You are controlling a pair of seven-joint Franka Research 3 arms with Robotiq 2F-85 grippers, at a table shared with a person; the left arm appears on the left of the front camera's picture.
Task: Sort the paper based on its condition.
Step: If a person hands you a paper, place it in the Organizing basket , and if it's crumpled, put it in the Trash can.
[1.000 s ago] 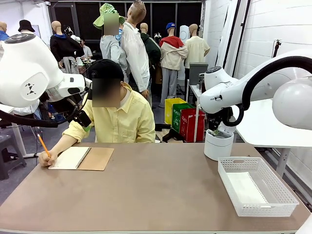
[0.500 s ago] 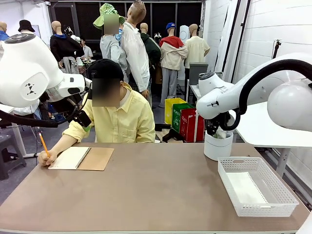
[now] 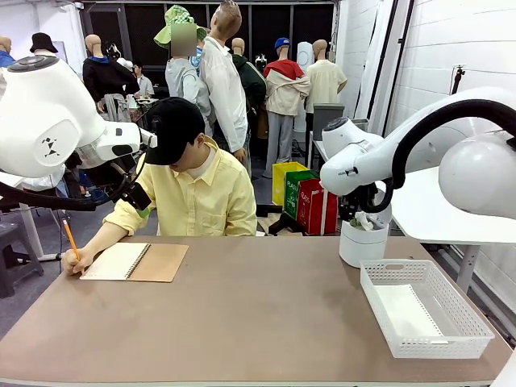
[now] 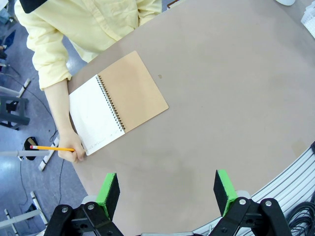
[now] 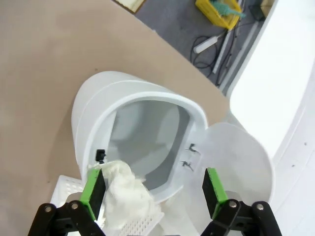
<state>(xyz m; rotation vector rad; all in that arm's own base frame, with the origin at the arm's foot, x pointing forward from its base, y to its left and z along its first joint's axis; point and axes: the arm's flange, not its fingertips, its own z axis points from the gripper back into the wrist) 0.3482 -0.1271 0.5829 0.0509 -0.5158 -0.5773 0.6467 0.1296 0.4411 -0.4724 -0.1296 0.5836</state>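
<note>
Right wrist view: right gripper (image 5: 153, 186) is standing wide over the open bin (image 5: 142, 123), crumpled paper (image 5: 125, 192) lying loose against one pad, so release seems underway. Left gripper (image 4: 166, 191) is hovering wide above the worktop (image 4: 221, 73). Next probably calls for clearing the bin.

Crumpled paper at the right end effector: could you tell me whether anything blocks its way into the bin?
Nothing visible does. The white bin stands with its lid flipped open, and the crumpled paper sits over its near rim.
</note>
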